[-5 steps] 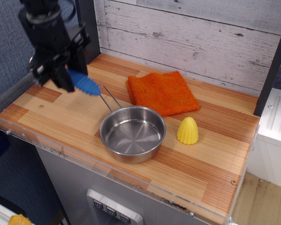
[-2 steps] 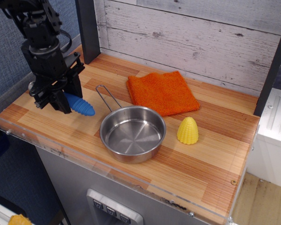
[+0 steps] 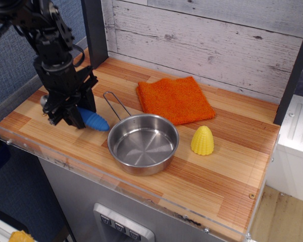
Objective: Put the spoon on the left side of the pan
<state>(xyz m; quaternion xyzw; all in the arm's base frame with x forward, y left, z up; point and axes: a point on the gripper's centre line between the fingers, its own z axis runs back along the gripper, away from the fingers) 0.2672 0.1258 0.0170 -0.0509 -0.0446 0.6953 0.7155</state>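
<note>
Blue-handled, ribbed spoon (image 3: 92,121) sits clamped in the black gripper (image 3: 70,117), low over the wooden counter (image 3: 217,166), handle running toward four o'clock, just at nine o'clock of the round steel pan (image 3: 143,143).

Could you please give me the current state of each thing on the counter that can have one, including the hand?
hand: low over the counter left of the pan, closed on the spoon.
spoon: gripped, blue handle poking out toward the pan, at or just above the wood.
pan: upright, empty, wire handle pointing back-left.
orange cloth: lying flat behind the pan.
yellow corn cone: standing upright right of the pan.
</note>
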